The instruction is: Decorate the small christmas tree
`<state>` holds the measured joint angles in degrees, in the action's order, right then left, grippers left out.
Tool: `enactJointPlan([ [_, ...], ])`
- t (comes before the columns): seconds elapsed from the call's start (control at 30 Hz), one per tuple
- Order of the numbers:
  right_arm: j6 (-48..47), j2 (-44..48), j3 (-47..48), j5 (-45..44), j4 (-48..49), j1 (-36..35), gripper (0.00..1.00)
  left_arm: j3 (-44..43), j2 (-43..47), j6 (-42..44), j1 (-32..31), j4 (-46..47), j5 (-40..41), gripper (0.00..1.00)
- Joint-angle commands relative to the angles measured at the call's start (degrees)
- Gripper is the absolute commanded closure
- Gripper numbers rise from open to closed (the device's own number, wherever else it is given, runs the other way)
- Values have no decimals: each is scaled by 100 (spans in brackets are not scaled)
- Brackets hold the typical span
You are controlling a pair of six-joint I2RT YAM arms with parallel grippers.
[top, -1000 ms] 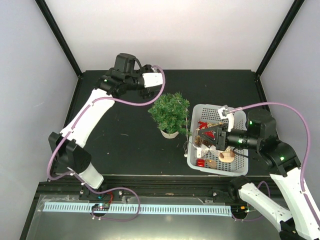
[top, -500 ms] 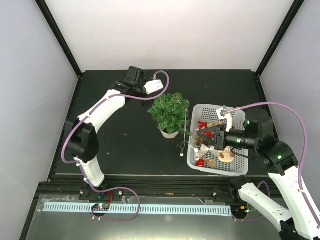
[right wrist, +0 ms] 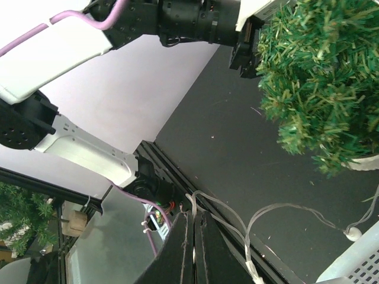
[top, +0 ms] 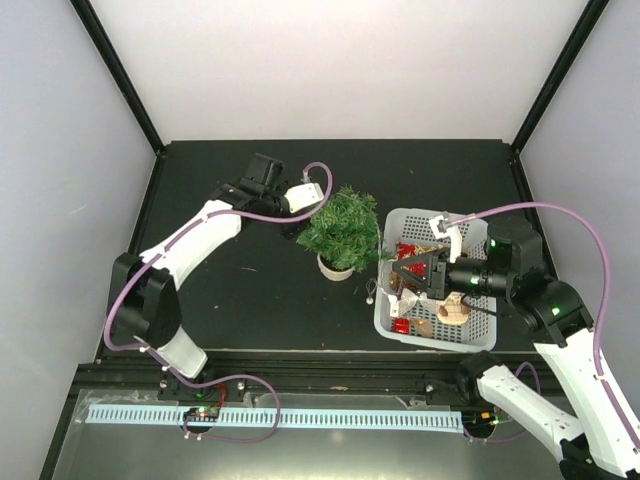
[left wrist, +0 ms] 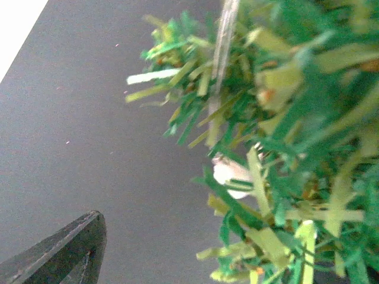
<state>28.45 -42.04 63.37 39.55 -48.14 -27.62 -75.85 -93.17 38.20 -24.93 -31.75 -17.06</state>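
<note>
The small christmas tree, bushy dark green in a cream-white pot, stands mid-table. My left gripper is against its left side. The left wrist view shows one dark finger set wide at the lower left, with the tree's branches filling the right side and hiding the other finger, so the jaws look open. A clear strand and a white bulb lie in the foliage. My right gripper is shut on a clear light string, whose bulb hangs beside the pot.
A white lattice basket of red and gold ornaments sits right of the tree, under my right gripper. Black frame posts stand at the back corners. A rail runs along the near table edge.
My left arm has swung from the back of the table down to the tree's left side. The hanging bulb has drifted a little toward the basket. My right gripper has barely moved.
</note>
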Motion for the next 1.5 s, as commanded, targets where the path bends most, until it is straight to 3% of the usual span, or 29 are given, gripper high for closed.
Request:
enactJointPlan([
  [0.0, -65, -41, 85, -8, 97, -36, 99, 230, 377, -191, -173, -126, -631, 22],
  [0.6, -38, -351, 98, -106, 458, -59, 99, 1490, 1470, -400, -784, -127, -981, 22],
  [0.97, 105, -979, 406, -9, 1064, -180, 99, 2132, 2046, -377, -1002, 198, -1169, 19],
  [1.47, -47, -1912, 1080, -18, 1407, -271, 99, 2566, 3015, -78, -1077, -256, -1128, 17],
])
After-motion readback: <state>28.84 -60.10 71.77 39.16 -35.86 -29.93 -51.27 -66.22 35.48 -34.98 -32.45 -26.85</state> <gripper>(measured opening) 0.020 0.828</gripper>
